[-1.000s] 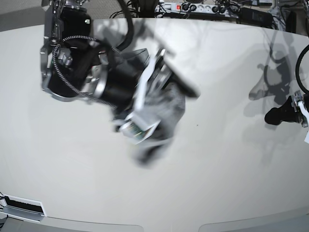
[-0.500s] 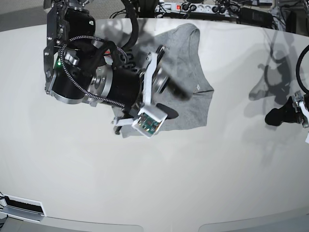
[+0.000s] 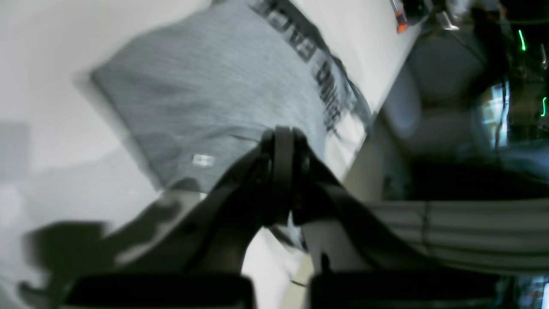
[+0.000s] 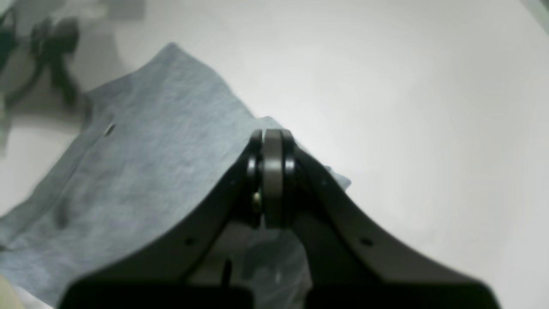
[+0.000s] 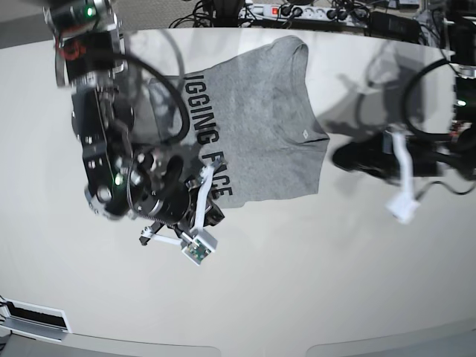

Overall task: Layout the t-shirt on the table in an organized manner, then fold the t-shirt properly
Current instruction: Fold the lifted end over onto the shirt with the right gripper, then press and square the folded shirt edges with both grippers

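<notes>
White table — grey t-shirt lettering-up, right hand and left hand both pinched together.

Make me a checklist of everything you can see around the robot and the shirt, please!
Surface: glossy white table, bare part shiny.
Job's things: heather-grey cotton t-shirt spread near the far edge, black lettering facing up.
Clutter: nothing seen.
End effectors: left end effector shut, over the shirt's edge, whether it grips cloth cannot be told; right end effector shut at the shirt's corner, whether it pinches cloth is unclear.
Cables: black cables loop along the right arm.
Surroundings: power strip and plugs beyond the far edge.
</notes>
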Controlling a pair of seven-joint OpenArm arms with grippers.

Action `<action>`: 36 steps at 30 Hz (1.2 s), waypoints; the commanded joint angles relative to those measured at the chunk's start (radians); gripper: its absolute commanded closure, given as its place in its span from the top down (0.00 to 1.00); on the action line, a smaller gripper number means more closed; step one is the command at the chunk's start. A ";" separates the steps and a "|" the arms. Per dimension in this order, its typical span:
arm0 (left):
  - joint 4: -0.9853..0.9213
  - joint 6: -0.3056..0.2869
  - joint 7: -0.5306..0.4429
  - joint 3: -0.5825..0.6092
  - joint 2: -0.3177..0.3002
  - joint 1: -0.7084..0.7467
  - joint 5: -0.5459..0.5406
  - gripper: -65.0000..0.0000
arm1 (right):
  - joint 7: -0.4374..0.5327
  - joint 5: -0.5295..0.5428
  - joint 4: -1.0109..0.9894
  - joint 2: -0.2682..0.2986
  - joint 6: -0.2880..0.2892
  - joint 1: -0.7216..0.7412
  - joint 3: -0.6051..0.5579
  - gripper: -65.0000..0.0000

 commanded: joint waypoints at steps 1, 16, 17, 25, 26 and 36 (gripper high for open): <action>0.055 -0.005 -0.010 0.024 0.005 0.006 -0.002 0.00 | 0.011 0.014 -0.038 0.000 0.000 0.051 0.002 0.00; 0.340 -0.005 -0.468 0.539 0.026 0.133 0.718 0.00 | 0.031 -0.090 -0.436 0.001 -0.024 0.298 -0.239 0.00; 0.336 -0.005 -0.482 0.565 0.026 0.133 0.749 0.00 | 0.031 -0.113 -0.436 0.001 -0.035 0.298 -0.254 0.00; 0.214 0.014 -0.622 0.647 0.026 0.129 0.929 0.00 | -0.001 -0.152 -0.436 0.010 -0.085 0.291 -0.287 0.00; 0.192 0.014 -0.621 0.646 0.026 0.123 0.942 0.00 | -0.015 -0.136 -0.436 0.015 -0.085 0.292 -0.287 0.00; -0.107 0.012 -0.630 0.647 0.023 -0.068 0.985 0.00 | -0.114 0.023 -0.414 0.081 -0.034 0.273 -0.286 0.00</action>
